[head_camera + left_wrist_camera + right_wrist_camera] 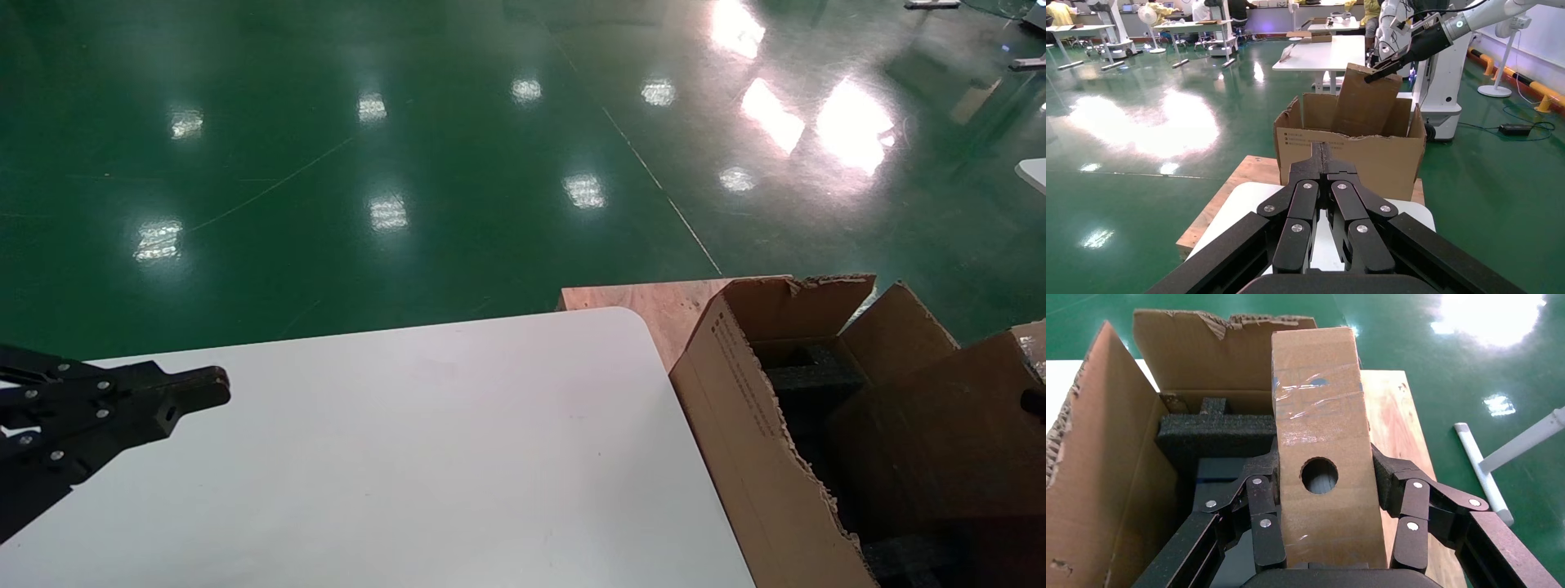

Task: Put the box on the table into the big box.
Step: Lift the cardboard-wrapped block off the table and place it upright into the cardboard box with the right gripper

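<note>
Left gripper (200, 392) closed, empty, parked over the white table (409, 457). Right gripper (1324, 499) clamps the small taped box (1324, 478), long axis pointing away from the wrist, poised over the big carton (752, 425); foam insert (1214, 438) below. Likely next: lower, release.

We see big box (760, 425) right of table (392, 457), on wooden board (654, 306). Box (1321, 453) in right gripper (1324, 478), over big box opening, foam (1214, 438) beneath. Left gripper (192, 392) over table's left part.
</note>
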You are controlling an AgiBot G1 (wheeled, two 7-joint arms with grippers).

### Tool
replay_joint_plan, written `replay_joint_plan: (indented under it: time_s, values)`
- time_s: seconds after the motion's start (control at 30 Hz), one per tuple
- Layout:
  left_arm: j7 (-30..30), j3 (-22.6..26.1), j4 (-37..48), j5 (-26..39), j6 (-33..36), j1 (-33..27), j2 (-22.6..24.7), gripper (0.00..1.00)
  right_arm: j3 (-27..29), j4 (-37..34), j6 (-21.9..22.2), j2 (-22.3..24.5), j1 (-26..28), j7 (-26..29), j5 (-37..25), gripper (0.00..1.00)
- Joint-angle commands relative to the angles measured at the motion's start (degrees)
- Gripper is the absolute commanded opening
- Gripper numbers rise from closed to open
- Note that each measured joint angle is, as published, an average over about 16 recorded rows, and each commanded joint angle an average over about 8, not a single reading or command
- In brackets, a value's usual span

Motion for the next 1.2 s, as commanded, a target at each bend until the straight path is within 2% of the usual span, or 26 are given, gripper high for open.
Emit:
replay_joint_plan:
  time_s: [0.03,0.57,0.8,1.2]
  values:
    - [0.0,0.0,0.0,0.0,0.0,0.0,0.0,0.00,-0.3,-1.4,-0.6,-0.5,0.4,-0.9,0.2,0.00]
    - [0.0,0.0,0.0,0.0,0.0,0.0,0.0,0.00,-8.5,-12.1,-2.7,-4.1,7.4,-6.1,3.4,0.00]
    - [0.0,0.0,0.0,0.0,0.0,0.0,0.0,0.00,-11.2,-14.3,-2.7,-5.3,9.2,-6.8,3.5,0.00]
    - [0.0,0.0,0.0,0.0,0.0,0.0,0.0,0.00,-19.3,-16.5,-1.2,-7.6,14.6,-7.5,4.2,0.00]
